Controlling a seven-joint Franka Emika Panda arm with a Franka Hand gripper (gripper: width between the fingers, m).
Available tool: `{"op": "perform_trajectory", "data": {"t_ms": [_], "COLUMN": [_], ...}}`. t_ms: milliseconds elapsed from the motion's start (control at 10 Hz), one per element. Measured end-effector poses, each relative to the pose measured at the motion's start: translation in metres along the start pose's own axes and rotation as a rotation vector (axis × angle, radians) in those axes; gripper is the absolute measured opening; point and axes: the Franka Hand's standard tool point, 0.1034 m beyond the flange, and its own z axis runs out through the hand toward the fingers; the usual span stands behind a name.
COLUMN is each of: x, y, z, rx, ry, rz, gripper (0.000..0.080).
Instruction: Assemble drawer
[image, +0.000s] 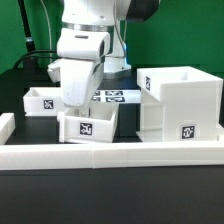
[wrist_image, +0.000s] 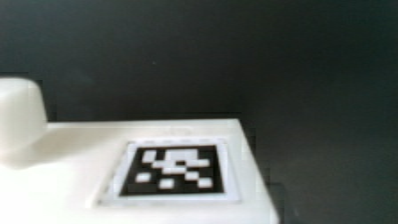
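Observation:
The tall white drawer casing (image: 180, 100) stands on the exterior view's right, open at the top, with a tag on its front. One shallow white tray (image: 90, 124) with a tag sits in the middle, just left of the casing. A second tray (image: 42, 100) lies further left. My gripper (image: 78, 106) reaches down onto the back edge of the middle tray; its fingertips are hidden, so I cannot tell whether they are open or shut. The wrist view shows a white tray surface with a tag (wrist_image: 175, 170) very close, and a rounded white shape (wrist_image: 18, 120) beside it.
The long low white border wall (image: 110, 152) runs across the front of the black table. The marker board (image: 114, 96) lies flat behind the middle tray, partly hidden by my arm. A green backdrop stands behind.

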Motion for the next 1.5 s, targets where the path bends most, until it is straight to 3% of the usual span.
{"op": "perform_trajectory", "data": {"t_ms": [800, 900, 1200, 1300, 1400, 1500], "x": [-0.001, 0.002, -0.004, 0.001, -0.002, -0.016], "y": [-0.002, -0.002, -0.003, -0.004, -0.004, -0.004], "z": [0.004, 0.005, 0.006, 0.006, 0.006, 0.007], "rx": [0.007, 0.023, 0.026, 0.028, 0.029, 0.031], "ry": [-0.009, -0.016, -0.015, -0.013, -0.005, 0.018], "rz": [-0.018, -0.056, -0.046, -0.053, -0.079, -0.084], "gripper": [0.0042, 0.0042, 0.0042, 0.0042, 0.0042, 0.0042]}}
